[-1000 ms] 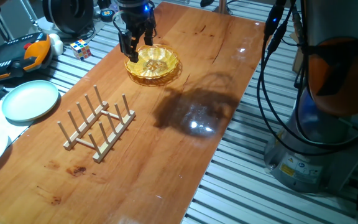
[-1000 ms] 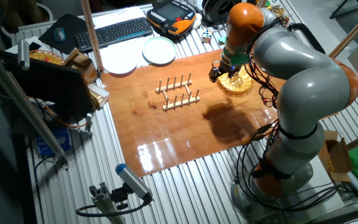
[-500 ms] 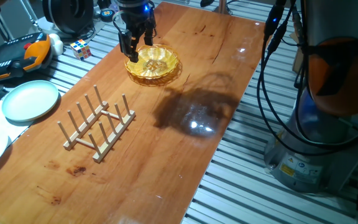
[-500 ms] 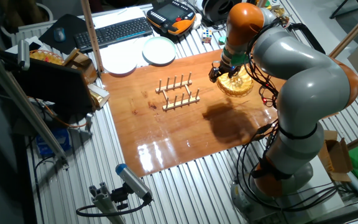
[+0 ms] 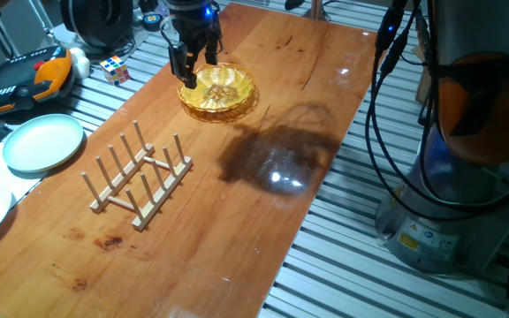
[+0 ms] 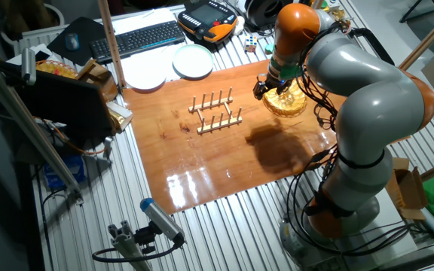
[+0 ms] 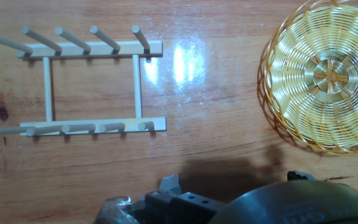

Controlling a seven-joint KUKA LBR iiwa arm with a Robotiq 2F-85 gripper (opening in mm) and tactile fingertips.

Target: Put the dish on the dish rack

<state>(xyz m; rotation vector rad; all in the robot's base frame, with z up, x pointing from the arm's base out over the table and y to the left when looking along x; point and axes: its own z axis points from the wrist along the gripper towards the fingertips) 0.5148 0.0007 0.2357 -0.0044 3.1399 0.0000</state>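
Dish: the dish (image 5: 218,90) lies flat on the surface (image 5: 263,212), far end, well apart from the dish rack (image 5: 139,179); not lifted.
Rack: pegs empty, upright, mid-surface.
Gripper: the gripper (image 5: 186,64) hangs high above the surface, near the dish; the jaws are apart.
Progress: early; judged left are grasp, lift, carry, slot between pegs.
Nearby: pale plate (image 5: 43,142) and Rubik's cube (image 5: 116,69) off the wood.
Obstructions: none between dish and rack.
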